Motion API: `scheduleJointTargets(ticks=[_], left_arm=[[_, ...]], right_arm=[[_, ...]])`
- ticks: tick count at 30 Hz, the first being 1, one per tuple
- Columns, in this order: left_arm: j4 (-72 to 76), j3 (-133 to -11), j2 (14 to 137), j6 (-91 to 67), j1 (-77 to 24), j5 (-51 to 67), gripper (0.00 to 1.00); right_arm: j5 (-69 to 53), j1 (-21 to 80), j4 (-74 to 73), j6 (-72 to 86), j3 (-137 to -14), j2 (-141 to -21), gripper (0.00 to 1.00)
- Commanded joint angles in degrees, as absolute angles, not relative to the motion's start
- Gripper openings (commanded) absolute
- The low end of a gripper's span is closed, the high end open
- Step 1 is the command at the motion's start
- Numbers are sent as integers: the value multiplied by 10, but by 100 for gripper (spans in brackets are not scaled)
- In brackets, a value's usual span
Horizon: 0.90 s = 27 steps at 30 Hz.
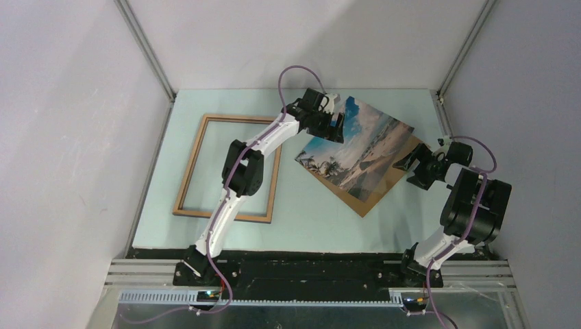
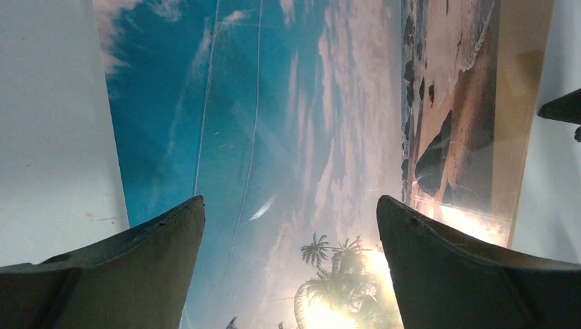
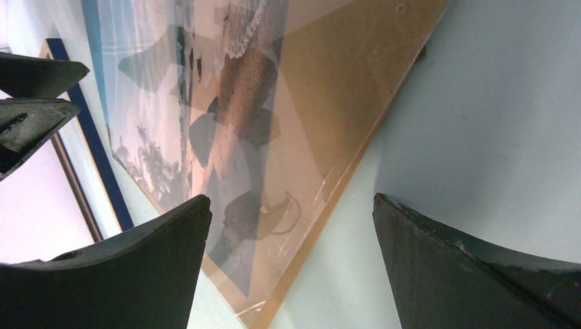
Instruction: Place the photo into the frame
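- The photo [image 1: 356, 147] lies picture-side up on a brown backing board [image 1: 389, 184], skewed on the tabletop [image 1: 308, 212] right of centre. The frame [image 1: 191, 168] lies flat well apart to the left, with bare tabletop showing through its opening
- The left pincer [image 1: 336, 123] hangs over the middle of the print's far-left edge with jaws spread wide and nothing between them. Its wrist view shows glossy blue sky and palm trees between the fingers [image 2: 157, 253]
- The right pincer [image 1: 410, 164] sits at the board's right edge, jaws also wide and holding nothing. In its wrist view the board's edge runs between the fingers [image 3: 151, 260]
- Judged step: getting a hold on the print so it can be carried to the frame — the task looks barely begun
- Risk: the print lies flat and glossy, so a pincer closing from above may slide over it without catching an edge, or shove it across the board
- Risk: the right pincer, closing at that edge, may take the board along with the print or instead of it, since the two lie stacked with edges close together
- Risk: a thin sheet gripped at one corner is likely to sag or crease, and may snag on a rail going in
- Whether either pincer touches print or board cannot be told
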<state>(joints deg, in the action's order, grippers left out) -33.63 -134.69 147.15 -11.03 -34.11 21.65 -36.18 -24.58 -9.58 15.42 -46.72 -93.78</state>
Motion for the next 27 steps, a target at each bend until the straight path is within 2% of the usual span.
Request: scheduleJointTargets(ticks=[1,18,27], left_arm=[[-325,-1353,1470,-163,-340,235,100],[-330,-1338,1491,-240,-341,207,100],[-331,-1267,1462,-241,-371,240,96]], right_arm=[[-364,-246,-89,167,-472,-974,93],[-385,-245,-80,175,-474,-988,91],[-393,-243,-67,180,-476,-994,90]])
